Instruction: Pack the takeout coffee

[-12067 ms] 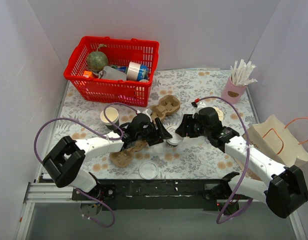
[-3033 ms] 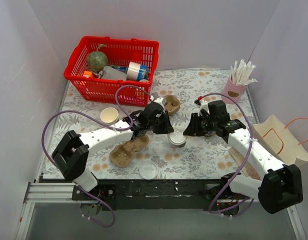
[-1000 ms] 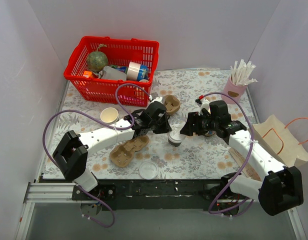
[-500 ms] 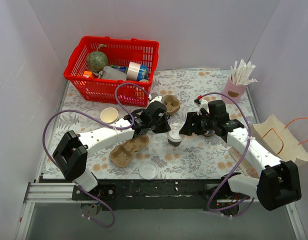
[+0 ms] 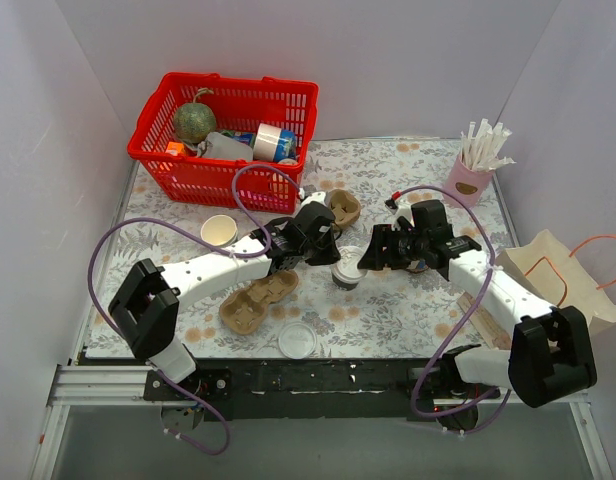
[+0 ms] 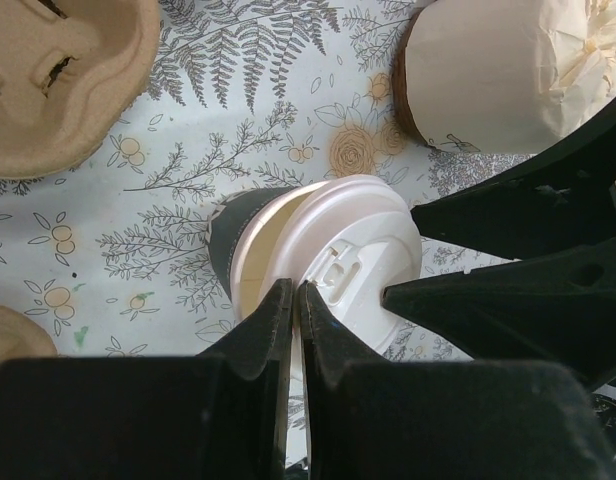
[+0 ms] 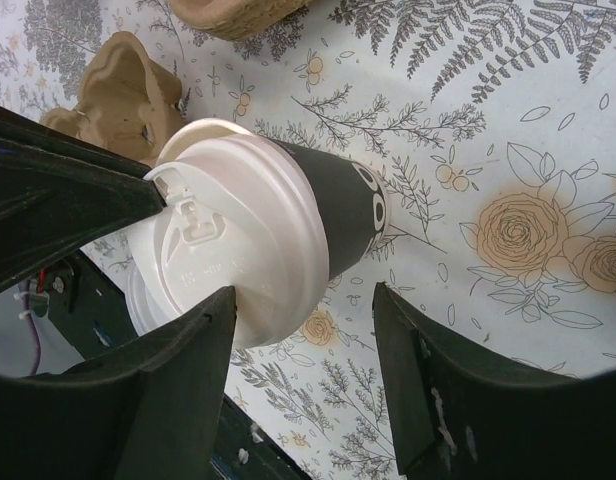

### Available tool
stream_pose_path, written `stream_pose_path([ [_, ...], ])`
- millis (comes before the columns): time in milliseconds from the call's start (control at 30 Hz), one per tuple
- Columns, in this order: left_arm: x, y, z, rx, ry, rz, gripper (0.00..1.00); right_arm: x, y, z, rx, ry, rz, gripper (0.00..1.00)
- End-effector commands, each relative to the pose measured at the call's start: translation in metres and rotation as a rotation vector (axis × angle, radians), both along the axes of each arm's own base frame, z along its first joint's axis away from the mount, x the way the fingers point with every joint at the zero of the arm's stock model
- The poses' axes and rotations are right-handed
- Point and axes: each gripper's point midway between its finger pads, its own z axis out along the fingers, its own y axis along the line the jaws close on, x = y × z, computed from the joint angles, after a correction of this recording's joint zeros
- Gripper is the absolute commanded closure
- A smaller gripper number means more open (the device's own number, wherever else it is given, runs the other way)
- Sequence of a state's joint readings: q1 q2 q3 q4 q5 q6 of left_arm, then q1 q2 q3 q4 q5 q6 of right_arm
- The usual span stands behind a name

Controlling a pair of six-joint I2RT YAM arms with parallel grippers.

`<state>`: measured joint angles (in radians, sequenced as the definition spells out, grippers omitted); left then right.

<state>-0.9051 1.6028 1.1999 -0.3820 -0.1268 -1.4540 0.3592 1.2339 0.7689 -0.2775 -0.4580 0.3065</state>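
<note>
The takeout coffee [image 5: 346, 272] stands on the floral tablecloth between my two grippers. It is a paper cup [image 7: 343, 205] with a dark lower band. Its white lid [image 6: 353, 255] sits askew, leaving part of the cream rim bare on one side. My left gripper [image 6: 293, 290] is shut, its tips pinching the lid's near edge. My right gripper [image 7: 303, 292] is open, with one finger [image 7: 183, 375] against the lid's rim and the other finger [image 7: 428, 390] apart from the cup. In the top view the left gripper [image 5: 331, 257] and right gripper [image 5: 371, 263] flank the cup.
At the back left is a red basket [image 5: 228, 135] of items. A cardboard carrier [image 5: 256, 300], a plain cream cup [image 5: 219, 231] and a loose lid [image 5: 298, 340] lie left and front. Another carrier [image 5: 340, 207] and a paper-topped tub [image 6: 498, 70] sit close by. Straw holder [image 5: 476, 165] and paper bag [image 5: 553, 275] are at the right.
The right gripper's jaws have opened slightly around the cup. The cup and the left gripper have shifted slightly away from the table's near edge. The left gripper has shut.
</note>
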Motion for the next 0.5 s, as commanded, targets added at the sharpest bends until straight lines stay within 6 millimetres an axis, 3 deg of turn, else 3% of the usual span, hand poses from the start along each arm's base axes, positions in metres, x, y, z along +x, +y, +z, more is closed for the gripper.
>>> stream_pose_path([
  [0,0.009,0.001,0.012,0.002,-0.042,0.012,1.0,0.005,-0.002,-0.006,-0.005,0.0,-0.007,0.36],
  [133,0.007,-0.001,0.027,-0.033,-0.067,-0.006,1.0,0.003,0.001,0.003,0.016,-0.009,0.008,0.33],
  [367,0.005,0.004,0.045,-0.077,-0.089,0.012,1.0,0.002,0.004,0.035,0.068,-0.092,0.026,0.25],
  [467,0.008,0.008,0.048,-0.075,-0.096,0.032,1.0,0.0,0.004,0.046,0.086,-0.119,0.03,0.13],
])
